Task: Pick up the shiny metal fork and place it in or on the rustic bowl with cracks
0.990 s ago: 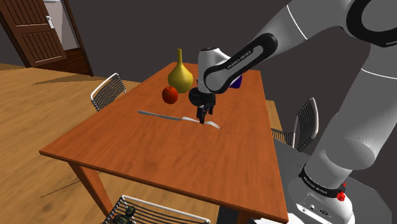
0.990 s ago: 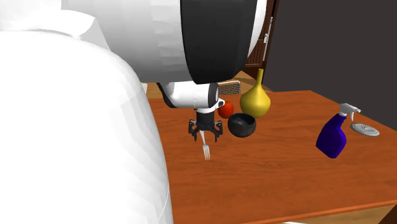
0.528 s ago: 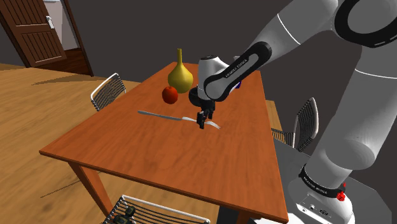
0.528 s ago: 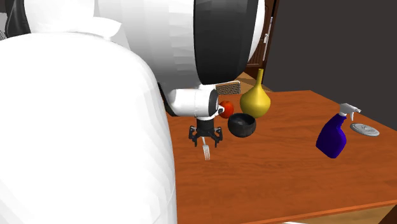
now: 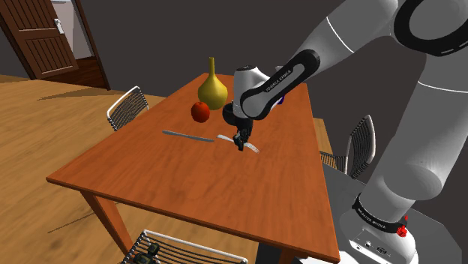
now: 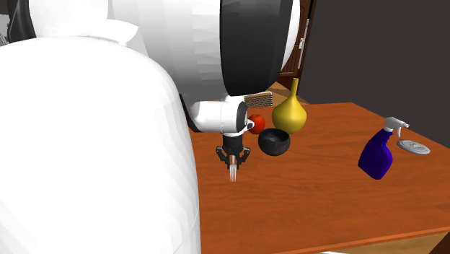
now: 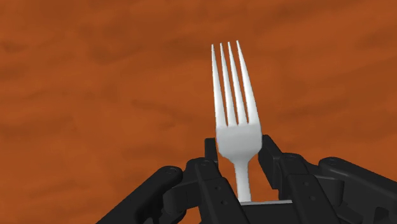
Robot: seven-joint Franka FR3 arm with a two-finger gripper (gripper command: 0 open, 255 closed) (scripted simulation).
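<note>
A shiny metal fork lies on the brown wooden table, and my gripper is shut on its neck just behind the tines. In the shoulder view the gripper points straight down at the table's middle, with the fork's tines sticking out toward that view's right. From the second exterior view the gripper clasps the fork with the tines facing the camera. The dark round bowl sits just right of the gripper there, a short way off.
A slim grey utensil lies left of the fork. A yellow vase and a red apple stand behind the gripper. A blue spray bottle and a grey disc sit far right. Wire chairs flank the table.
The gripper came down over the fork with its fingers spread, then shut on the fork's neck. A small gap now shows between the fork and the grey utensil.
</note>
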